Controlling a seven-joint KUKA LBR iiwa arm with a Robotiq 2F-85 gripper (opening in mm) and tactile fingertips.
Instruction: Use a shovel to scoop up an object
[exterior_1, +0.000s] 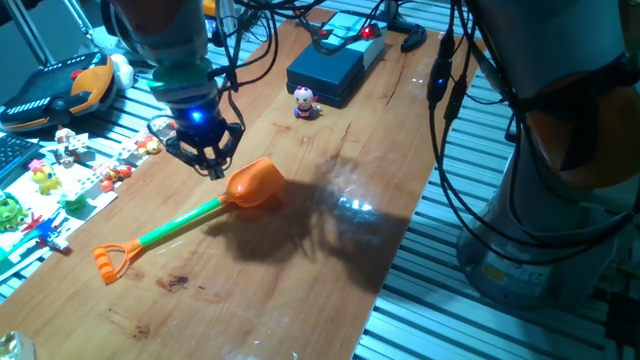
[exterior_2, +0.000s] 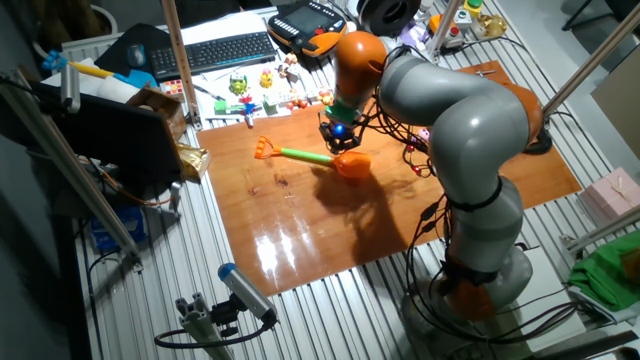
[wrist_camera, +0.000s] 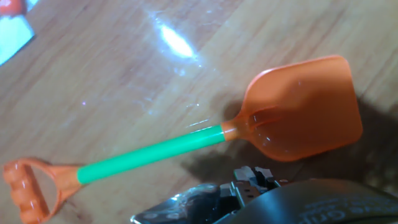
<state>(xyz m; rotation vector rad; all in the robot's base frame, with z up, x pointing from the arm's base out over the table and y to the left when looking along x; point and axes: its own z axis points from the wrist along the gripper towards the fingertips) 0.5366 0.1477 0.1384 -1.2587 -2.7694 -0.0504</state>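
The shovel (exterior_1: 185, 226) lies flat on the wooden table, its orange blade (exterior_1: 256, 183) toward the middle and its orange loop end (exterior_1: 110, 261) toward the near left. My gripper (exterior_1: 215, 170) hovers just left of the blade's neck without touching it, and its fingers converge to a point with nothing between them. In the hand view the shovel (wrist_camera: 149, 155) stretches across below the gripper (wrist_camera: 252, 180), with the blade (wrist_camera: 305, 109) at the right. The object, a tiny figurine with a pink head (exterior_1: 305, 102), stands farther back beside a dark box. The other fixed view shows the shovel (exterior_2: 305, 155) under the gripper (exterior_2: 338, 143).
A dark blue box (exterior_1: 325, 72) with a lighter box on it sits at the table's far end. Rows of small toys (exterior_1: 60, 175) lie on a white sheet off the left edge. Cables (exterior_1: 445, 90) hang over the right edge. A keyboard (exterior_2: 225, 50) lies beyond.
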